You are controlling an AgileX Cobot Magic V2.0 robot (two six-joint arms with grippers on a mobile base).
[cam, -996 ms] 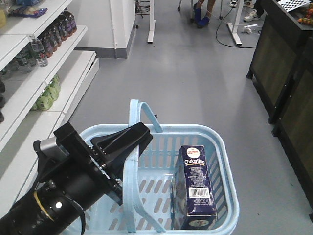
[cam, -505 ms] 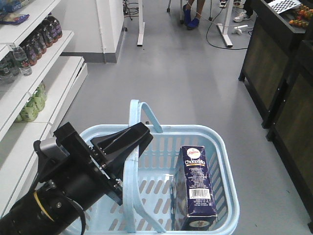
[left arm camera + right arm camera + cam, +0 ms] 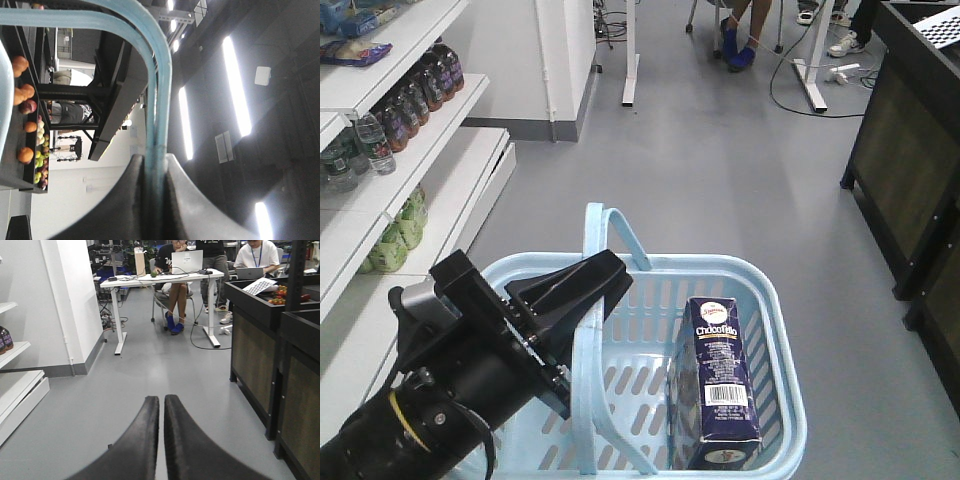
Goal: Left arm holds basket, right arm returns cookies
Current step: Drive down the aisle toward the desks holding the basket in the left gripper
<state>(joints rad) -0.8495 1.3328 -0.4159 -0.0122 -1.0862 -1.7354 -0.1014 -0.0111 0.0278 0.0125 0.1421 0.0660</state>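
Inside basket [image 3: 782, 335], cookies [image 3: 723, 382] stand right of left pincer [image 3: 603, 277] clamping handle [image 3: 588, 400].

The left arm [image 3: 450, 395] is a thick black cylinder ringed by a yellow band [image 3: 404, 418], with a small white dot on its side. Beyond the band sit a grey-silver block [image 3: 420, 298] and a boxy black housing with small bright screws [image 3: 527, 340] along its edge. The left gripper [image 3: 608, 277] is a matte black wedge. The right gripper [image 3: 161, 401] shows two smooth black fingers [image 3: 142, 440] tapering to rounded tips.
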